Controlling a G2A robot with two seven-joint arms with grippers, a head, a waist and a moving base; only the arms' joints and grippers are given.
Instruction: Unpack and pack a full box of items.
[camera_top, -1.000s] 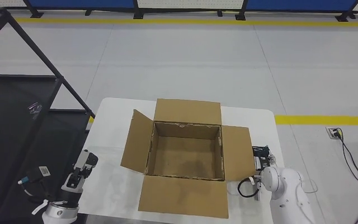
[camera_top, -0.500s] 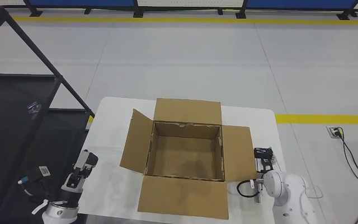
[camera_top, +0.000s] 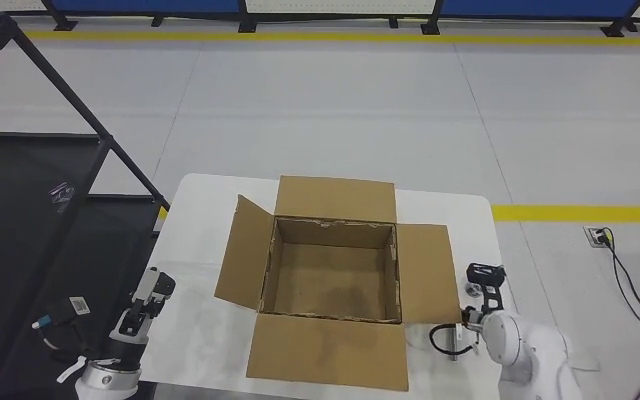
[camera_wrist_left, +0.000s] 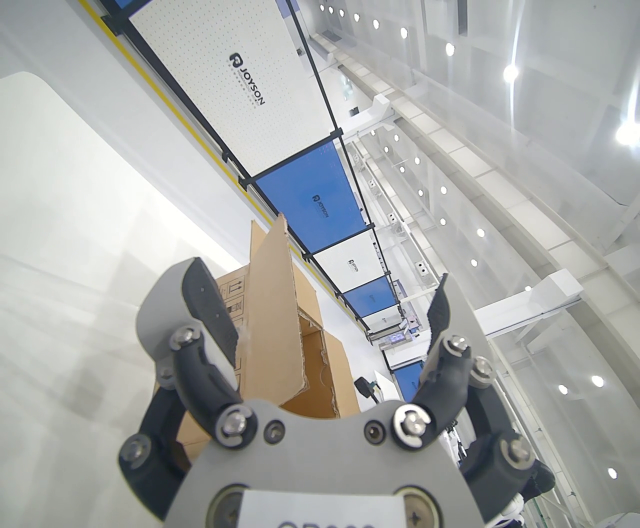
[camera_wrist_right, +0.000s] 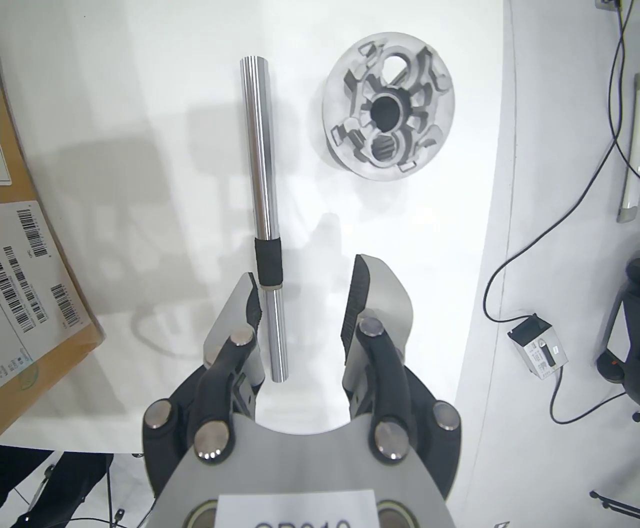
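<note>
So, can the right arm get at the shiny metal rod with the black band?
Probably yes. The metal rod lies uncovered on the white table, one end between the fingers of the open right hand; the grey cast wheel sits apart.

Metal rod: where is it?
Right wrist view: the metal rod lies on the table between the box and the round part, one end under the right tool.
</note>
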